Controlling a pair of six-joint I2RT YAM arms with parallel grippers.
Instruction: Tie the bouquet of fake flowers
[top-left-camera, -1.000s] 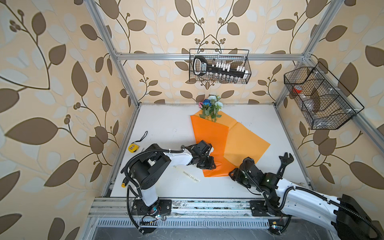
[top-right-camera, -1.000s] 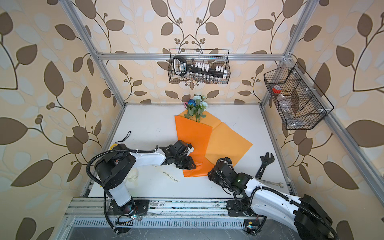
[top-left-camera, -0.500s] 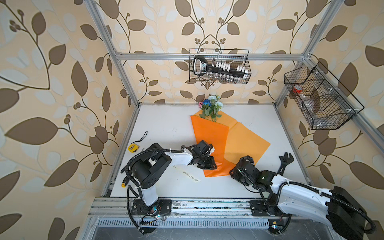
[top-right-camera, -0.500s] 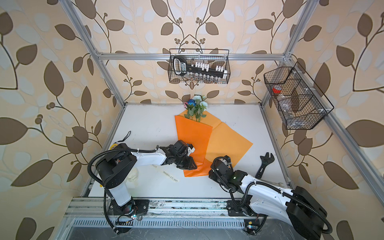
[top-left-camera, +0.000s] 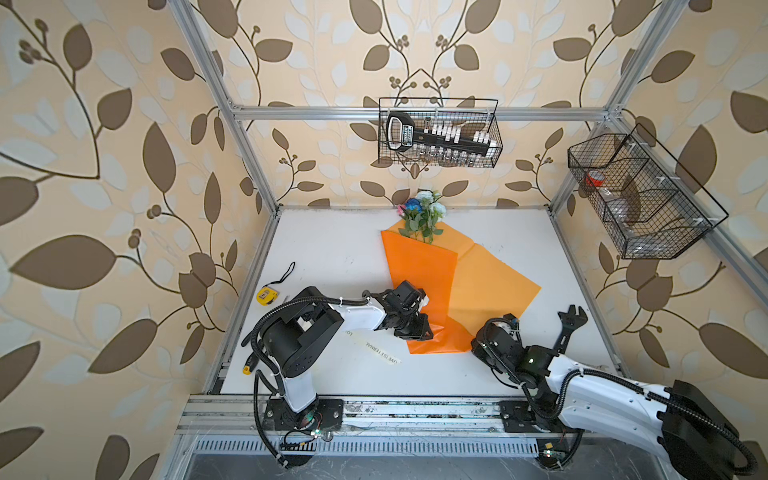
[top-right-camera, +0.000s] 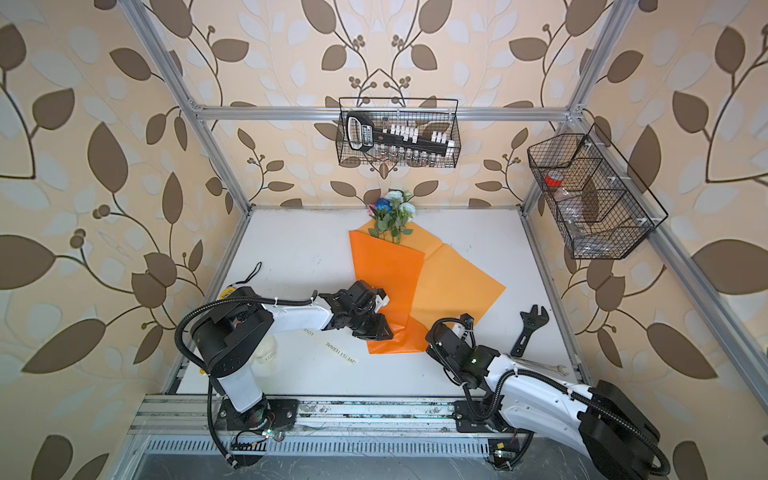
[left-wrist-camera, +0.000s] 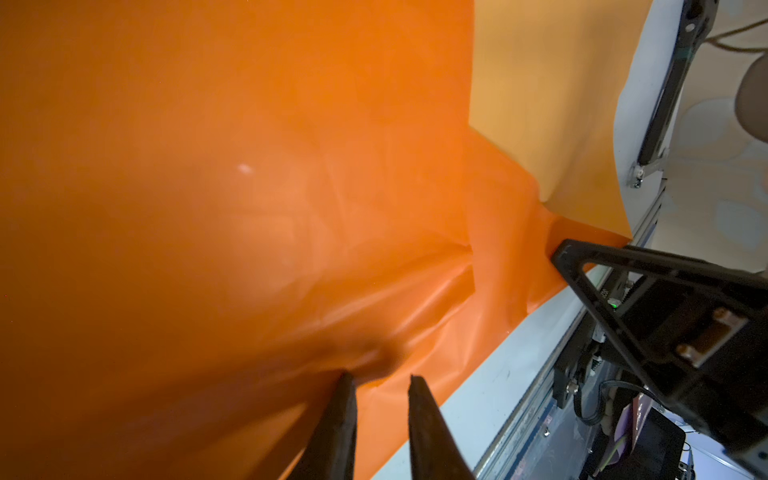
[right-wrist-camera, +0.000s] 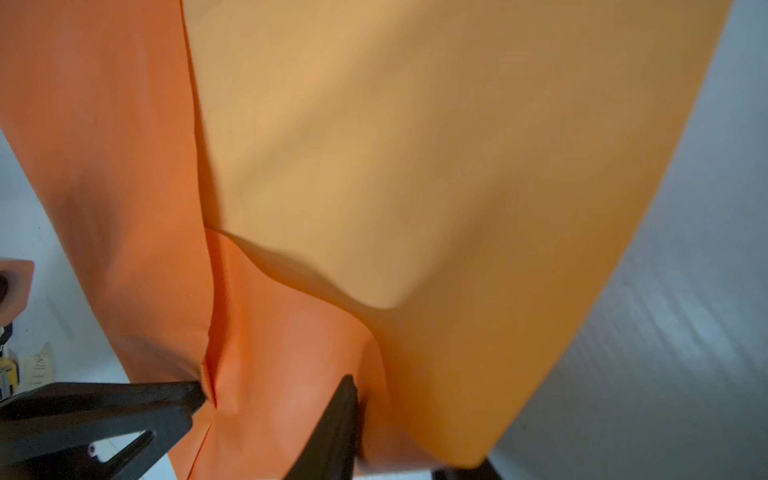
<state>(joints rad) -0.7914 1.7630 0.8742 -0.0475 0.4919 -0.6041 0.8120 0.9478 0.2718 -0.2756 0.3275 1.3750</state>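
Closing in on the 6 o'clock corner of the bright orange wrapping paper (top-left-camera: 419, 282), the right fingers (right-wrist-camera: 332, 428) have narrowed sharply from the wide spread they had a second ago. They have also nudged closer against the sheet. In the right wrist view they stand partly apart, with a raised ridge of paper between them and both tips touching it. We cannot tell whether they have it gripped yet.

The left fingers (left-wrist-camera: 336, 424) have not shifted. They are almost together at the 7 o'clock edge of the sheet, and a small pucker of paper is nipped at their tips.

The bouquet of fake flowers (top-left-camera: 422, 212) lies on the white counter (top-left-camera: 332, 257). Its pink, blue and white blooms are at 12 o'clock by the back wall, and its stems run under the paper toward 6 o'clock. The darker flap is folded across them, while the paler half is still spread flat toward 3 o'clock.

We read this as the narrow end of the wrap being gathered from both sides. With two holds there, the open half could be drawn over and the neck bunched.

The cream ribbon with dark lettering (top-left-camera: 380, 355) lies loose on the counter, just off the paper's corner toward 8 o'clock. No fingers touch it, so by our judgement the tying itself has not begun.
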